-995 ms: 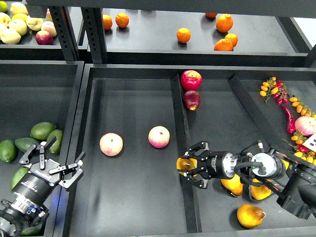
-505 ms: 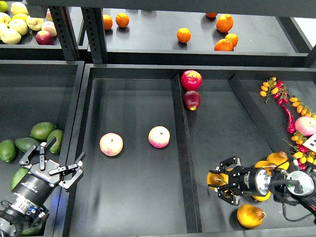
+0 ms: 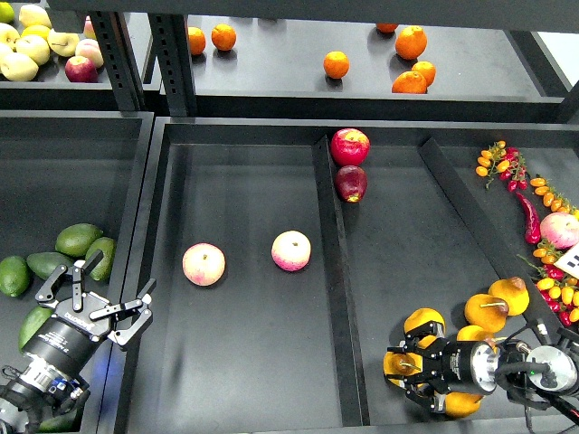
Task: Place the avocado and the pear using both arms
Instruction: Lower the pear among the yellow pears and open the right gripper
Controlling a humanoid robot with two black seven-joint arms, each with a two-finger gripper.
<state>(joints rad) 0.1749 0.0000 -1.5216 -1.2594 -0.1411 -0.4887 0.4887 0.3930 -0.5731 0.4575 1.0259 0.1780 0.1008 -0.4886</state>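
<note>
My right gripper (image 3: 403, 367) is low at the front of the right compartment, its fingers closed around a golden pear (image 3: 396, 364). Other pears (image 3: 486, 312) lie just behind and beside it in a cluster. Several dark green avocados (image 3: 79, 239) lie in the left bin. My left gripper (image 3: 96, 296) is open and empty, its fingers spread, just right of and in front of the avocados, over that bin's right wall.
Two pink-yellow apples (image 3: 204, 264) (image 3: 291, 250) lie in the middle compartment. Two red apples (image 3: 350, 145) sit by the divider (image 3: 333, 271). Oranges (image 3: 336, 64) are on the back shelf. Chillies and small tomatoes (image 3: 529, 212) lie at the right.
My right gripper has carried the pear from over the divider rightward and toward the front, down among the other pears. The left arm has not moved.
</note>
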